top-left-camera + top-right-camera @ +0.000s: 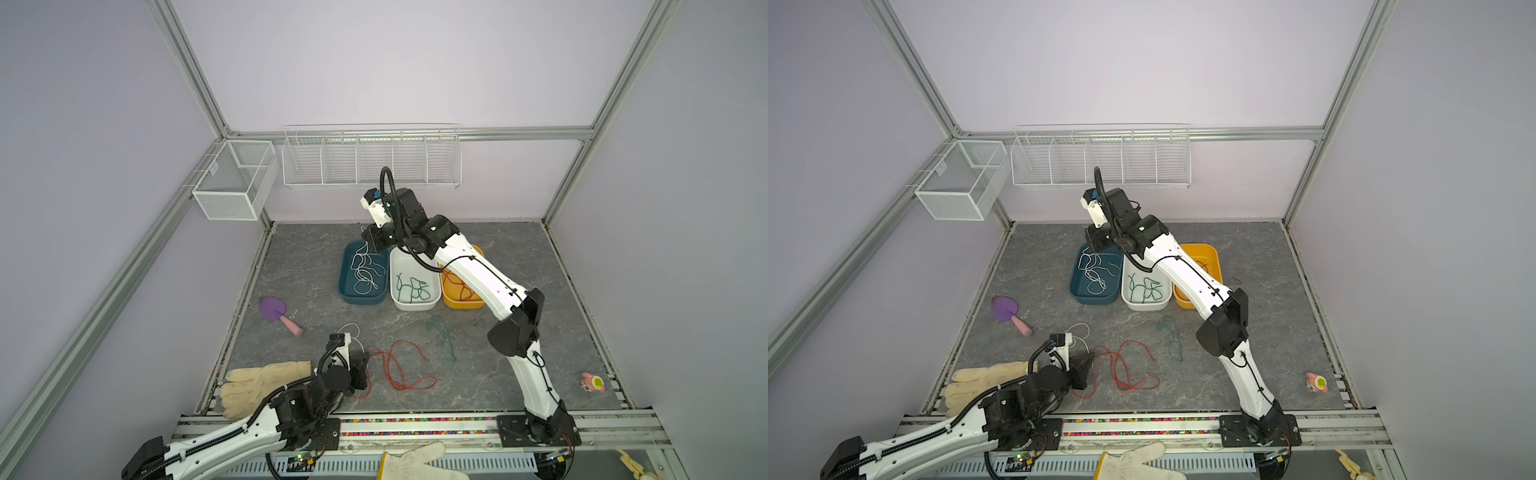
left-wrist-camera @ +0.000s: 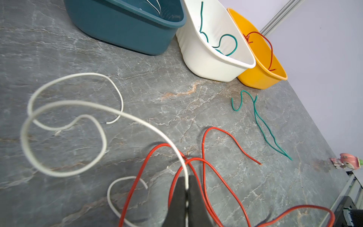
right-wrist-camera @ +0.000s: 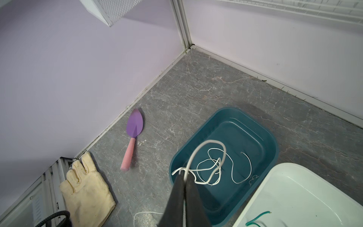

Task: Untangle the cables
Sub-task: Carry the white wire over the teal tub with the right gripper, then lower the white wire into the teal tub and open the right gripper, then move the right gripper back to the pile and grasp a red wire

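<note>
- Left wrist: the left fingers (image 2: 177, 198) are pinched tight on a white cable (image 2: 78, 102) that crosses a red cable (image 2: 203, 153) right at their tips. A slow, straight lift should let white slide off red without dragging it.
- Right wrist: the right fingers (image 3: 193, 196) are clamped on a second white cable (image 3: 213, 141) above the blue tub (image 3: 255, 127), with its tail coiled inside. Letting go low should stop it springing over the rim.
- Top views: the crossed cables lie on the worktop (image 1: 519, 257), well apart from the tub, towards the arm bases. A green cable (image 1: 446, 345) lies clear of both.
</note>
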Controlling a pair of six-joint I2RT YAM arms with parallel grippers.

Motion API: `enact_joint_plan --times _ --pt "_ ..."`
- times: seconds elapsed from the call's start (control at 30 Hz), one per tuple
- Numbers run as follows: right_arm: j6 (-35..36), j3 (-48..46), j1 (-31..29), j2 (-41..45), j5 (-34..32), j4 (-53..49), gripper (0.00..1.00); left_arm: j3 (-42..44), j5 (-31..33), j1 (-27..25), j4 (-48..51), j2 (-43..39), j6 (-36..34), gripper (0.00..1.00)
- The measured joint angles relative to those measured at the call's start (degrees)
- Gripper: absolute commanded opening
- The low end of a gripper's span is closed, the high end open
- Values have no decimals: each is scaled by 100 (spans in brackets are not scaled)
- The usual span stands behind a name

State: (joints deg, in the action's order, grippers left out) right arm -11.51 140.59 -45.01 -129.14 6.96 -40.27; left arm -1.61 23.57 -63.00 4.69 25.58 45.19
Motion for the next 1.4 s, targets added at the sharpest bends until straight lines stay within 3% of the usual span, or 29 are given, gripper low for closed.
enact_joint_plan --times 0.37,0.83,1.2,1.4 --pt "44 122 192 -758 197 249 8 0 -2 0 20 -20 0 0" --pt "39 127 210 -973 350 286 14 0 -4 0 35 -20 0 0" --pt "48 103 216 -955 466 210 53 0 -22 0 35 -20 0 0" --pt "83 -1154 212 -7 468 205 71 0 -48 0 42 -20 0 0"
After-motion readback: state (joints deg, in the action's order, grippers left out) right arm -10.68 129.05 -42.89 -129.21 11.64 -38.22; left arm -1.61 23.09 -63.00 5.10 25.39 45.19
